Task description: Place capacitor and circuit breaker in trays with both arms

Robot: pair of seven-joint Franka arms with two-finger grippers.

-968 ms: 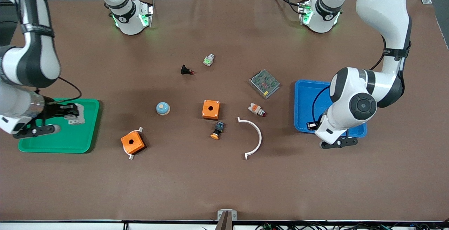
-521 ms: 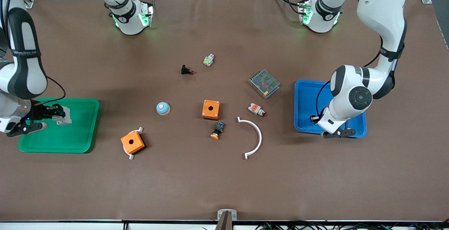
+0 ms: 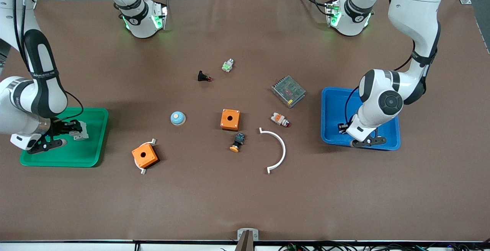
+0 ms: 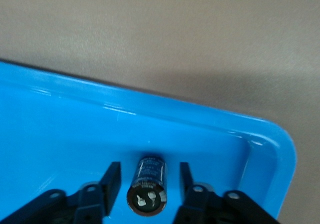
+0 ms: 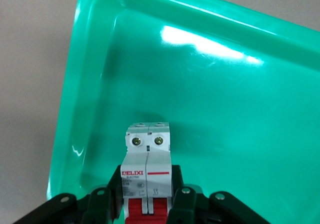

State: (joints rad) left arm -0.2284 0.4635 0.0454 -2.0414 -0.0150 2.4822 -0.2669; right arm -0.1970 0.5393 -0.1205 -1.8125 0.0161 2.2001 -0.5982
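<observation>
Left gripper (image 4: 147,181): fingers spread, glossy black cylindrical capacitor (image 4: 148,185) between them, untouched, in smooth blue tray (image 4: 60,129). Right gripper (image 5: 146,196): clamped on white boxy circuit breaker (image 5: 147,171) over glossy green tray (image 5: 225,84).

bright, even light | glare on green tray (image 5: 210,44) | soft shadows

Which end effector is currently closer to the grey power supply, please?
Left. The left end effector is over the blue tray beside the power supply; the right end effector is over the green tray.
</observation>
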